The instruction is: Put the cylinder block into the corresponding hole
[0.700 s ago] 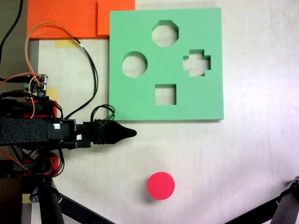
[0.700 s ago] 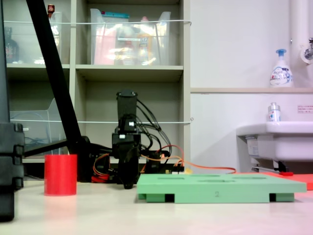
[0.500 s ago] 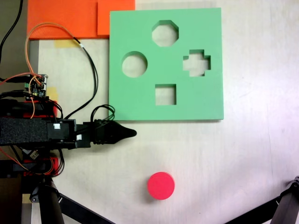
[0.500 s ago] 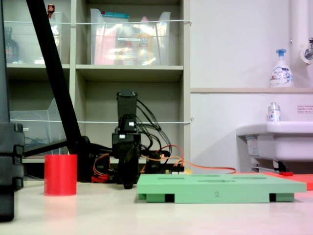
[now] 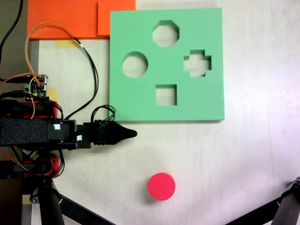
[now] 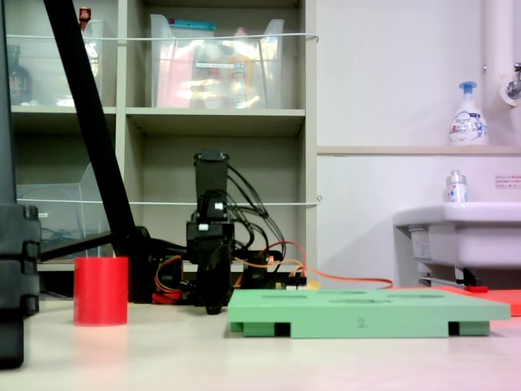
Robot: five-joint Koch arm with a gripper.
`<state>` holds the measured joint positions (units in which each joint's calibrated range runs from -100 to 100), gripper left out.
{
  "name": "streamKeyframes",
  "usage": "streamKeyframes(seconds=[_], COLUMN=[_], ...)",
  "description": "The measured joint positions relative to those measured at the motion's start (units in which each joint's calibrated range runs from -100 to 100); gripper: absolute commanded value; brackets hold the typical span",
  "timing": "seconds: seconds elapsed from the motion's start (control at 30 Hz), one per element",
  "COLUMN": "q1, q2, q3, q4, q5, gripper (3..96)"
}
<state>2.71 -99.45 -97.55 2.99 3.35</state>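
The red cylinder block stands upright on the pale table, low in the first exterior view; in the second exterior view the cylinder block sits at the left. The green foam board lies flat, its round hole at the board's left side, empty. My gripper points toward the first exterior view's right, just below the board's lower left corner and well apart from the block. Its black jaws meet in a point with nothing between them. In the second exterior view the gripper hangs close to the table.
The board also has octagonal, cross and square cutouts. Orange foam sheets lie at the top left. Wires loop beside the board. Black tripod legs cross the lower corners. Shelves and a sink stand behind.
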Motion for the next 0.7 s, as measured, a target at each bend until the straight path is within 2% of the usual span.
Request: streamKeyframes(seconds=[0.13,0.3,0.57,0.7], q1=[-0.7,-6.2,-10.3,-11.2], q2=[0.0,0.1,0.1,0.1], q3=[0.0,-1.7,-1.7,-1.7], q4=[0.0,11.1,42.0,45.2], q5=[0.0,3.4,29.3,40.3], gripper=[51.9,50.9,51.7,51.5])
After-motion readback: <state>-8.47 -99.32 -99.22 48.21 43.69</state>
